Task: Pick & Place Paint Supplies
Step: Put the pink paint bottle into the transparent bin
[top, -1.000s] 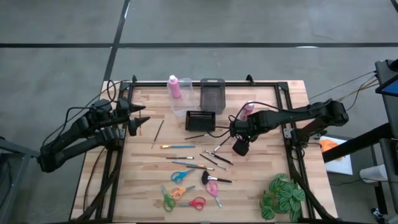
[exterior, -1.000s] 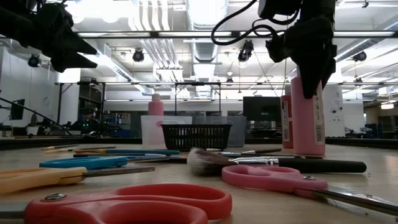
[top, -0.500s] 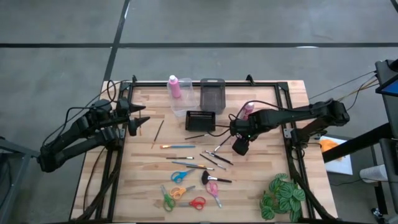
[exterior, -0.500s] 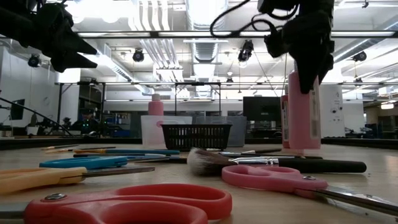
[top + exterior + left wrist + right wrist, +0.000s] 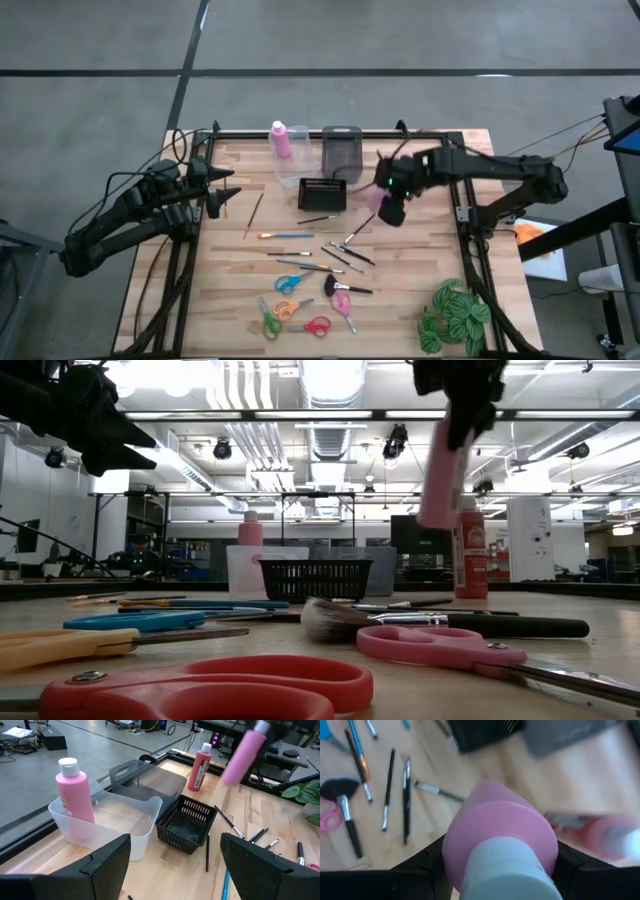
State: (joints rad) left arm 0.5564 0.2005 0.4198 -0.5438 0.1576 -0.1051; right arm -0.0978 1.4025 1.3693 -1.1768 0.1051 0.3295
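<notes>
I'm carrying a pink bottle (image 5: 441, 475) clamped, tilted, in the right gripper (image 5: 392, 190). Clear bin (image 5: 107, 822) lying beyond it; I'm keeping the bottle high to the right of the basket (image 5: 322, 193). Left gripper (image 5: 222, 190) idling, fully open.

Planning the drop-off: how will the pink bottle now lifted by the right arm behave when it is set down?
The pink bottle is tall and narrow and hangs tilted in the right tool, so it may tip unless set upright. Its round, smooth-looking body would probably roll if laid flat, and might slip.
</notes>
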